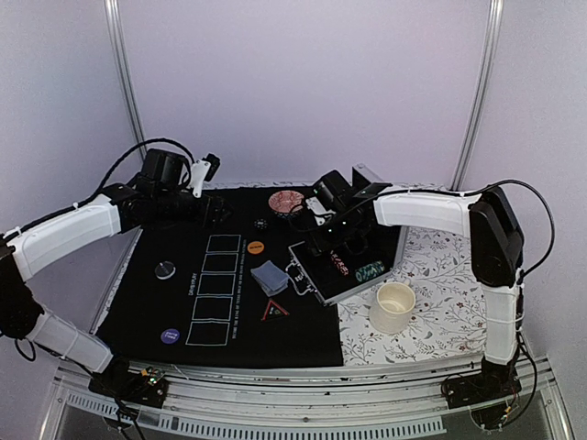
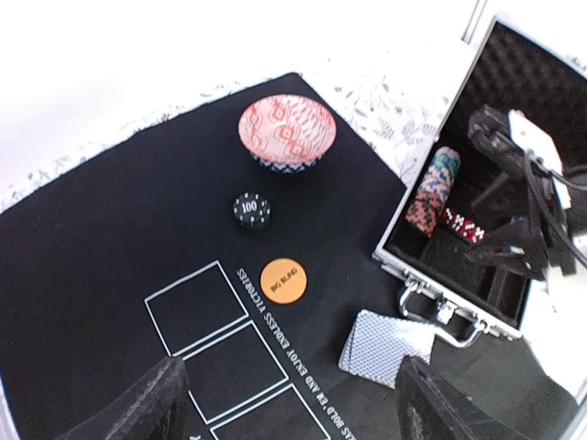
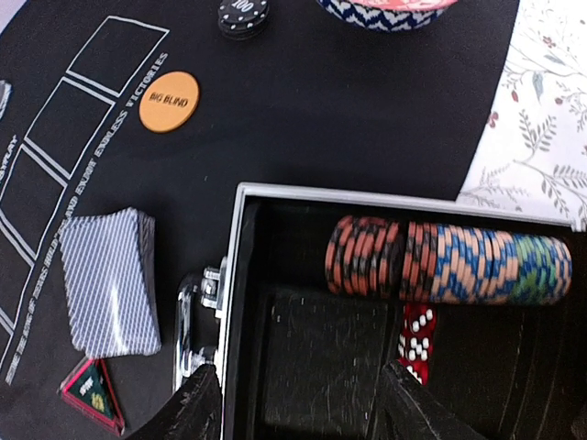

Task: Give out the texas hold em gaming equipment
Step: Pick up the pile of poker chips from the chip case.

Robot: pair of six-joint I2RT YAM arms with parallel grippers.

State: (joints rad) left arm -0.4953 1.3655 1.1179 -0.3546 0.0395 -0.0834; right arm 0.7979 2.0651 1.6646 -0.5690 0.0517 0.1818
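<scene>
An open metal case (image 1: 316, 275) on the black mat holds a row of striped poker chips (image 3: 449, 259) and red dice (image 3: 417, 341). My right gripper (image 3: 298, 408) hangs open over the case's bare compartment, nothing between its fingers. The grey-blue card deck (image 1: 269, 277) lies left of the case, with the red triangle marker (image 1: 274, 310) just in front of it. An orange disc (image 2: 282, 280) and a black chip (image 2: 251, 210) rest farther back. My left gripper (image 2: 289, 403) is open above the mat's back left, holding nothing. A purple disc (image 1: 170, 335) and a light grey disc (image 1: 165, 269) lie on the mat's left.
A red patterned bowl (image 1: 286, 202) stands at the mat's back edge. A white cup (image 1: 394, 305) sits on the floral cloth (image 1: 449, 293) right of the case. White card outlines (image 1: 213, 289) run down the mat's middle. The case's lid (image 2: 541, 110) stands raised.
</scene>
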